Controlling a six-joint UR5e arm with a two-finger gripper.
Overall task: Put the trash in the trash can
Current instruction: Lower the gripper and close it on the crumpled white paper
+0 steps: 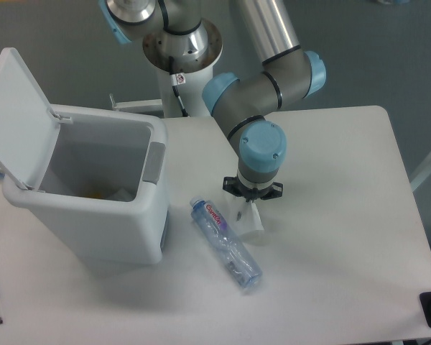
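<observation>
Gripper point(248, 210) (jaws hidden) sits over paper slip point(251, 223), right of bottle point(225, 243).

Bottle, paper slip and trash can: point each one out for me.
Bottle point(225, 245), fixed camera, on its clear crinkled body.
Paper slip point(251, 221), fixed camera, on the white sheet just below the gripper.
Trash can point(108, 225), fixed camera, on its front wall.

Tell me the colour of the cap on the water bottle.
Blue. The cap sits at the water bottle's upper-left end, clearest in the fixed camera view.
</observation>
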